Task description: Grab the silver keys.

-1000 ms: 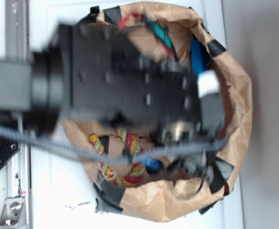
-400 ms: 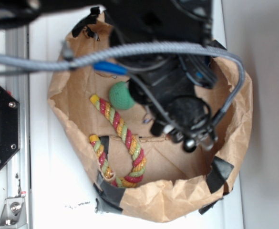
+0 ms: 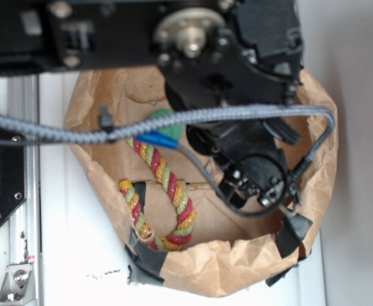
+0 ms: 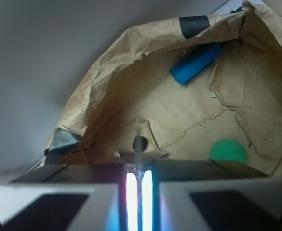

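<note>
Gripper (image 4: 140,180) has shifted slightly right over the crumpled brown paper bag (image 3: 192,280). Its fingers stay pinched almost together on a thin glinting sliver, seemingly the small bunch of silver keys (image 4: 140,154), so the grab looks made.

A white surface (image 3: 78,242) lies under everything, bright and evenly lit, with a few small dark specks near its lower edge. Along its left side runs a pale metal rail (image 3: 21,210), ending in a small bracket (image 3: 17,280) with a bolt at the bottom corner. To the right the white gives way to a plain grey wall (image 3: 358,153), soft and shadowless; the same dull grey fills the wrist view's upper left
</note>
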`<state>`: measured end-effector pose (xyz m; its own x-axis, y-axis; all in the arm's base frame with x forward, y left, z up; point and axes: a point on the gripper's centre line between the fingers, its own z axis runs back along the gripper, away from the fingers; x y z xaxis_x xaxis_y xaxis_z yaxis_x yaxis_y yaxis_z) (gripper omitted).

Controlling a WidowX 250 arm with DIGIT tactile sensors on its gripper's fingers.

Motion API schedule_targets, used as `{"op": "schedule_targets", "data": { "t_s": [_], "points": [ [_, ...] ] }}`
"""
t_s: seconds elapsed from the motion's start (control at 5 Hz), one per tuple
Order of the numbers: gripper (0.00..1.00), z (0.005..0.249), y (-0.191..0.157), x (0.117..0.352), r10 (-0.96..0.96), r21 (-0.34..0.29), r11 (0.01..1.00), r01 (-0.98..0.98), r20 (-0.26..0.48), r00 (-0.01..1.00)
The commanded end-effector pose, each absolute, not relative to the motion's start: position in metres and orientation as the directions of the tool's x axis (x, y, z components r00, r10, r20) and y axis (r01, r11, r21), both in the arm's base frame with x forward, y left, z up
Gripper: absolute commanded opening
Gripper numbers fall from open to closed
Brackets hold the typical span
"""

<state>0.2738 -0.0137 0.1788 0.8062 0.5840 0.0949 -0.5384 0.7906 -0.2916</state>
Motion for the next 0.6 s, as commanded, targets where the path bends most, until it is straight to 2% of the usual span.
{"op": "schedule_targets", "data": {
  "t_s": [0.0,0.2,0.4],
  "points": [
    [0.00,0.192,-0.003,0.264,0.618,-0.234,0.786,-0.572,0.254,0.744],
    [0.00,0.185,-0.004,0.265,0.615,-0.206,0.789,-0.579,0.258,0.745],
    [0.00,0.180,-0.007,0.267,0.616,-0.172,0.786,-0.594,0.302,0.728]
  ]
}}
